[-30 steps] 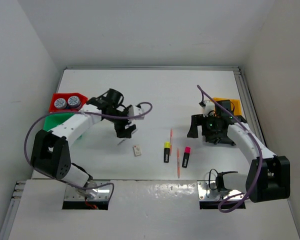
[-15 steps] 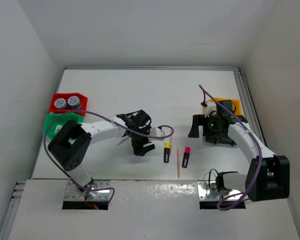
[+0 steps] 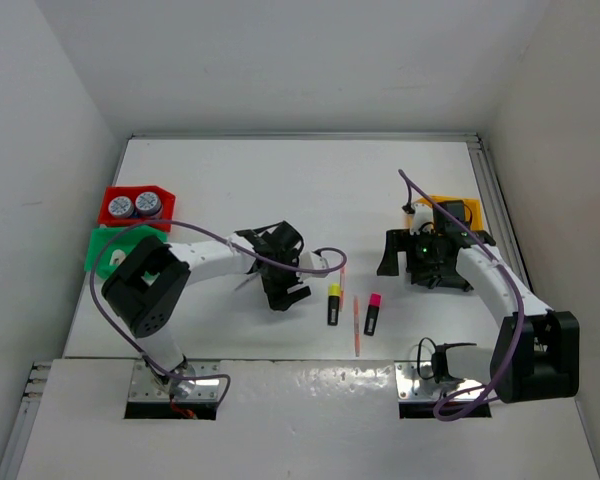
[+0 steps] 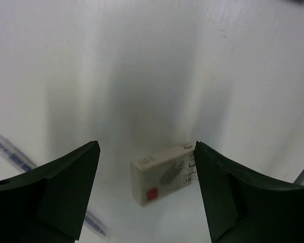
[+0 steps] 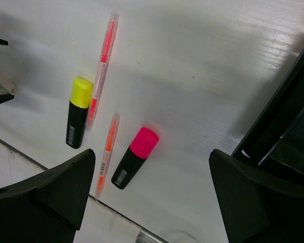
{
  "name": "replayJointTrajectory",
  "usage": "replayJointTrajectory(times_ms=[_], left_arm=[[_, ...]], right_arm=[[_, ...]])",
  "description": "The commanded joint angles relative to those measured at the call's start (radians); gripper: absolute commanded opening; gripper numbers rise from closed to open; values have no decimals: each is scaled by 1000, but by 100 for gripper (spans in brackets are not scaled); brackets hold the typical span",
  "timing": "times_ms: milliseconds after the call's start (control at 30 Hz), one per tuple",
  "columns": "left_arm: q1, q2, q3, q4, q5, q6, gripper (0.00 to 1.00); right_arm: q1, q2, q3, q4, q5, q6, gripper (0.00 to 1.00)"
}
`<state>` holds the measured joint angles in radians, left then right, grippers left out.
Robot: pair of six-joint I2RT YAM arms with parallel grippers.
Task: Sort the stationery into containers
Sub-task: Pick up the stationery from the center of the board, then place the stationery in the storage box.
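Where the table [image 3: 280,180] lies nearest the arm bases, the count begins:
- near pencil [image 5: 107,152]: orange, flat, between the two highlighters, touching neither
- pink highlighter [image 5: 136,158]: black body, cap at the far end, right of that pencil
- yellow highlighter [image 5: 78,112]: black body, cap at the far end, left of that pencil
- far pencil [image 5: 102,71]: orange, its near end just beside the yellow cap
- left gripper [image 4: 145,147]: low over the table, left of the yellow highlighter; fingers spread wide, holding nothing
- eraser [image 4: 164,172]: beige, printed label with a red mark, flat on the table between those fingers; one corner meets the edge of the finger on the wrist view's right, contact cannot be told
- pen [image 4: 15,156]: thin, grey with blue print, flat, running behind the other finger
- right gripper [image 5: 152,152]: above the table right of the highlighters; fingers spread wide, empty
- black bin [image 5: 281,109]: just beside the right gripper, largely under that arm; a thin grey stick inside, too dim to name
- green bin [image 3: 98,250]: left table edge, partly covered by the left arm
- orange bin [image 3: 468,212]: right edge, just beyond the black bin
- red bin [image 3: 115,192]: against the green bin's far side; inside, one tape roll [image 3: 120,207] and a second roll [image 3: 147,203], side by side
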<state>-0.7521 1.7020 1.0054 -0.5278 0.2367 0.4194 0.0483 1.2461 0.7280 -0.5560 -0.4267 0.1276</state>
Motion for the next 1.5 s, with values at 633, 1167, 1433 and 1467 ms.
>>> replayJointTrajectory(times_ms=[633, 1167, 1433, 1467], left_arm=[[27, -51, -60, -64, 15, 25, 17], [549, -70, 301, -198, -57, -112, 0], [917, -44, 397, -232, -188, -145, 0], [941, -38, 404, -244, -186, -142, 0]], right_arm=[[-4, 4, 27, 14, -6, -8, 92], [-4, 15, 34, 21, -12, -6, 92], [1, 33, 53, 27, -21, 3, 92], [2, 33, 53, 28, -21, 3, 92]])
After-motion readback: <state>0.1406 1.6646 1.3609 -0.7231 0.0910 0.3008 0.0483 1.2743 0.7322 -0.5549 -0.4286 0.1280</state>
